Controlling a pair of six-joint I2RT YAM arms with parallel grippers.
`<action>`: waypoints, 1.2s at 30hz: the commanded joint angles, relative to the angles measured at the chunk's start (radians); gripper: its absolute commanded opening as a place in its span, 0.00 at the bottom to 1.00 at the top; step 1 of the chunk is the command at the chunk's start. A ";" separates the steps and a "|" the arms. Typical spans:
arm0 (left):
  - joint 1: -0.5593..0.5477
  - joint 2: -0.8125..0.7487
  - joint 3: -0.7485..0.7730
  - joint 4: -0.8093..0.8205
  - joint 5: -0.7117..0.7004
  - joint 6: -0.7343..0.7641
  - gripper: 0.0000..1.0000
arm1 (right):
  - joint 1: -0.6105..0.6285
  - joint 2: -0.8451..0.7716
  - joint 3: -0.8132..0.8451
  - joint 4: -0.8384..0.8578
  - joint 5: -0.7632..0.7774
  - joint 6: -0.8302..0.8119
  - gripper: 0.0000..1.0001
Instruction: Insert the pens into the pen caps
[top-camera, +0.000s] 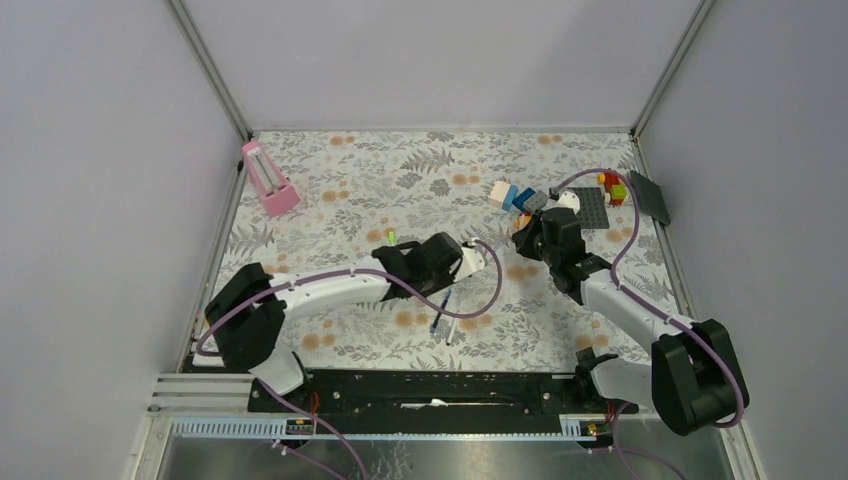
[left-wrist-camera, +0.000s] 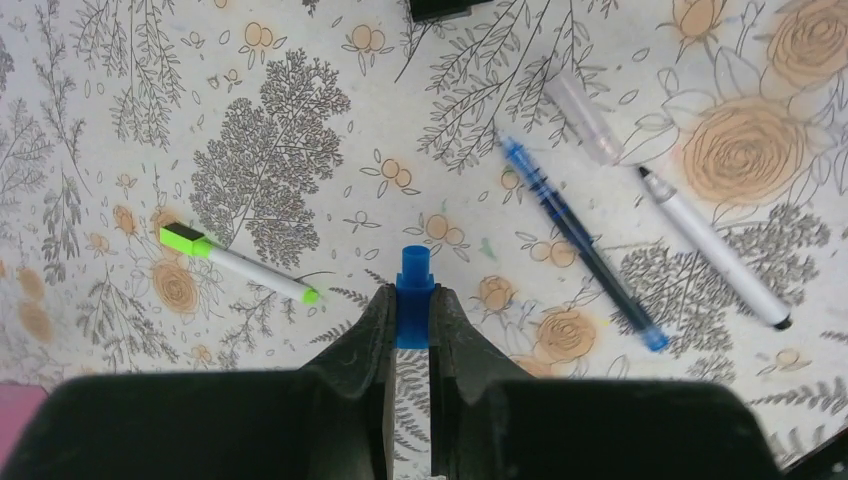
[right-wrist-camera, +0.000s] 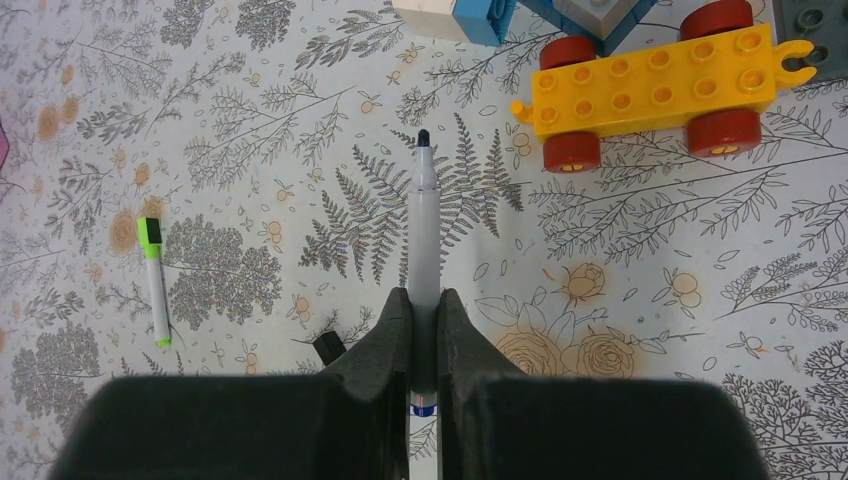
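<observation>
My left gripper (left-wrist-camera: 414, 318) (top-camera: 420, 262) is shut on a small blue pen cap (left-wrist-camera: 414, 290) and holds it above the table. My right gripper (right-wrist-camera: 424, 300) (top-camera: 527, 236) is shut on a white pen (right-wrist-camera: 424, 220) whose dark tip points away from me. A white pen with green ends (left-wrist-camera: 240, 265) (right-wrist-camera: 155, 285) (top-camera: 391, 237) lies on the cloth. A dark blue pen (left-wrist-camera: 580, 240) (top-camera: 438, 312) and a white pen with a black tip (left-wrist-camera: 712, 250) lie side by side. A black cap (right-wrist-camera: 328, 347) lies just left of my right fingers.
A clear cap-like tube (left-wrist-camera: 585, 118) lies near the blue pen. A yellow wheeled brick cart (right-wrist-camera: 655, 85) and other toy bricks (top-camera: 515, 195) sit at the back right beside grey baseplates (top-camera: 590, 205). A pink object (top-camera: 268, 178) stands at the back left.
</observation>
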 joint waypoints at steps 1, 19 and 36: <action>0.064 -0.066 -0.050 0.036 0.212 0.227 0.00 | -0.011 0.002 0.009 0.039 -0.030 -0.003 0.00; 0.266 0.210 0.016 -0.033 0.391 0.420 0.25 | -0.023 0.005 0.009 0.041 -0.046 -0.001 0.00; 0.271 -0.011 0.045 0.074 0.072 0.027 0.99 | -0.049 0.042 0.030 0.016 -0.056 0.022 0.00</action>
